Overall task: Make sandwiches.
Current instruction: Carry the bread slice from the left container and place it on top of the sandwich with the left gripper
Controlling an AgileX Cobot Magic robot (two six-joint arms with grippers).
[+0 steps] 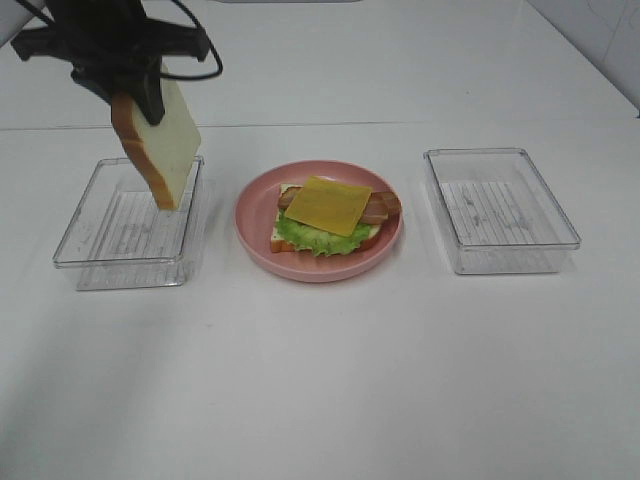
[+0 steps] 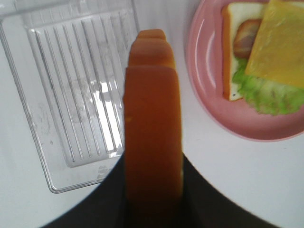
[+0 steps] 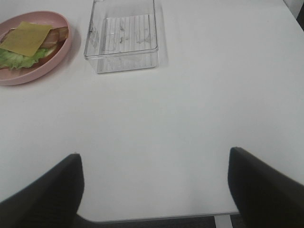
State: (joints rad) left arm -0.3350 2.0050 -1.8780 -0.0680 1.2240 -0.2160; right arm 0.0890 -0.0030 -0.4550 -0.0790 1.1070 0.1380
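Broadly, the white counter [image 1: 330, 380] carries two clear trays, left tray [image 1: 128, 225] and right tray [image 1: 500, 210], well apart, with the pink plate [image 1: 318, 262] between. On the plate lie bread [image 1: 283, 238], lettuce [image 1: 310, 238], bacon [image 1: 385, 207], cheese [image 1: 328, 204]. Above the left tray, the left tool [image 1: 140, 95] is clamped on the second slice [image 1: 165, 140]. The right tool [image 3: 152, 190] stands spread wide, holding nothing.

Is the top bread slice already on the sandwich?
No, the left gripper holds the bread slice in the air above the left tray.
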